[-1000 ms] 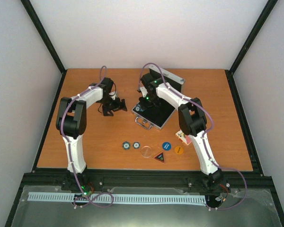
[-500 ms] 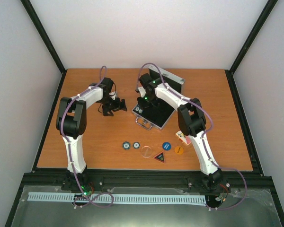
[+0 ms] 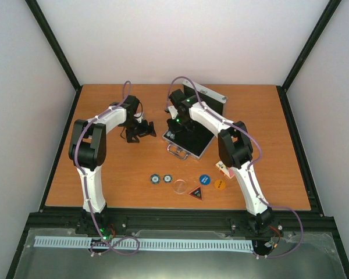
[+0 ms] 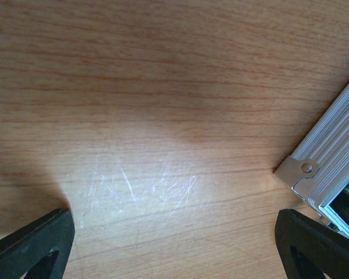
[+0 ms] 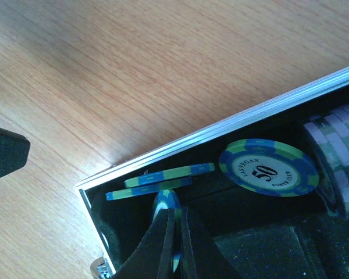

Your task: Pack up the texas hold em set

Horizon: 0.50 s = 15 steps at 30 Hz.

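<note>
A loose row of pieces lies along the near edge of the desk (image 3: 104,168): two dark chips (image 3: 155,179) side by side, a clear round disc (image 3: 179,186), a triangular button (image 3: 196,193), a blue round button (image 3: 205,179) and an orange round button (image 3: 219,184). Just past the orange one, a red-backed card deck (image 3: 223,170) shows only in part behind the right arm.

Farther in, about mid-desk, the silver case (image 3: 195,142) lies open with its black lining up. Its handle (image 3: 175,152) faces the near edge and its lid (image 3: 209,94) stands toward the far edge.

The right hand (image 5: 175,212) reaches into the case's left corner, clenched tight. It appears to pinch a blue-and-green chip (image 5: 164,204) standing on edge, though little of the chip shows between the fingers. In the case beyond it, two like chips (image 5: 163,177) lean against the wall, a chip marked 50 (image 5: 269,168) lies flat, and a paler stack (image 5: 337,157) fills a slot.

The left hand (image 3: 142,131) hangs over bare desk just left of the case, spread wide and grasping nothing.
</note>
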{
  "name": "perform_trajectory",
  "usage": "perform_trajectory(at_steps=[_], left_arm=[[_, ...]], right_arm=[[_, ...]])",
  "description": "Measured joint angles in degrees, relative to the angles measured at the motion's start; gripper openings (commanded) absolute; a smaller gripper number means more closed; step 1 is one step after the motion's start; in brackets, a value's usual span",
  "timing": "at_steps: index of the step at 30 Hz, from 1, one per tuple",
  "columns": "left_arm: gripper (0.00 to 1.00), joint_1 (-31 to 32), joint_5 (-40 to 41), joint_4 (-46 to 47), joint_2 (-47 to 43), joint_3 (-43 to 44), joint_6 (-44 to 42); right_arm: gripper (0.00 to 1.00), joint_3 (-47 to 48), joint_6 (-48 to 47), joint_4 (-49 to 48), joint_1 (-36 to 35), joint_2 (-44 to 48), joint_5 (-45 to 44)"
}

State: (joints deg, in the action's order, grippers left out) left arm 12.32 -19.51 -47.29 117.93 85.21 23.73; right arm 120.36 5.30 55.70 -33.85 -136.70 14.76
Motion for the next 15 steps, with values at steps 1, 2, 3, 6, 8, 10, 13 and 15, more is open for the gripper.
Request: perform_trajectory(at_steps=[1, 2, 3, 6, 8, 10, 13, 15], left_arm=[[0.98, 0.0, 0.0, 0.0, 0.0, 0.0, 0.0], [0.98, 0.0, 0.0, 0.0, 0.0, 0.0, 0.0], [0.98, 0.0, 0.0, 0.0, 0.0, 0.0, 0.0], [0.98, 0.0, 0.0, 0.0, 0.0, 0.0, 0.0], [0.98, 0.0, 0.0, 0.0, 0.0, 0.0, 0.0], [0.98, 0.0, 0.0, 0.0, 0.0, 0.0, 0.0], [0.98, 0.0, 0.0, 0.0, 0.0, 0.0, 0.0], [0.98, 0.0, 0.0, 0.0, 0.0, 0.0, 0.0]], right_arm=[[0.03, 0.0, -0.1, 0.0, -0.1, 0.0, -0.4], [0.03, 0.2, -0.3, 0.2, -0.1, 0.0, -0.9], [0.03, 0.5, -0.4, 0.3, -0.2, 0.0, -1.5], [0.03, 1.7, -1.1, 0.9, -0.3, 0.0, -3.7], [0.03, 2.4, -1.5, 1.0, -0.2, 0.0, -5.4], [0.03, 2.5, -1.7, 1.0, -0.1, 0.0, -6.1], [0.03, 2.5, -1.9, 0.9, 0.1, 0.1, -7.0], [0.03, 2.5, -2.4, 0.7, 0.1, 0.1, -7.5]])
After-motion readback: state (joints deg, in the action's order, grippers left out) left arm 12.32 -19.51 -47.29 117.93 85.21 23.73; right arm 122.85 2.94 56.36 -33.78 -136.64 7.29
